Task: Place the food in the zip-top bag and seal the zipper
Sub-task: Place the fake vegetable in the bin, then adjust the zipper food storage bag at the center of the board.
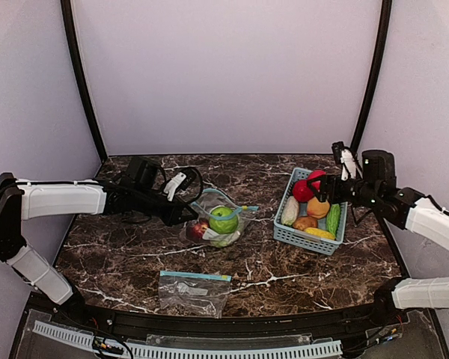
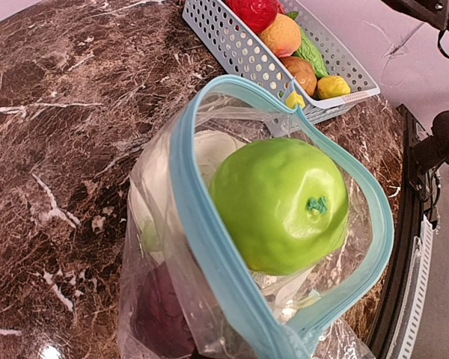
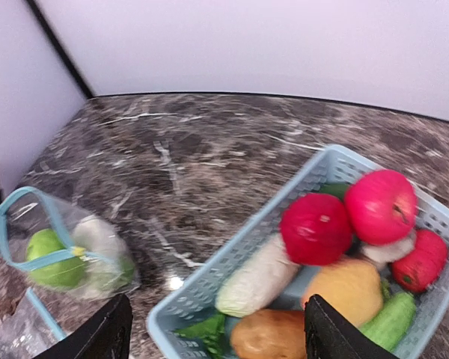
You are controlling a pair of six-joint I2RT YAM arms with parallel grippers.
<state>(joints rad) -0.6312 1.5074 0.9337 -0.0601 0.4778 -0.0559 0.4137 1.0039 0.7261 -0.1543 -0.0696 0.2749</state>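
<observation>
Right gripper (image 1: 325, 188) spread open above the food (image 3: 314, 228) in the basket (image 1: 303, 239), left gripper (image 1: 188, 215) apparently clenched on the bag (image 2: 183, 187) left of the basket; the food looks light, rigid and slick, so pinch a piece across its middle.

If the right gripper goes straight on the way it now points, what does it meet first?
Probably the white oblong toy vegetable in the light-blue slotted plastic basket, between the open jaws of the right gripper; depth is unclear.
</observation>
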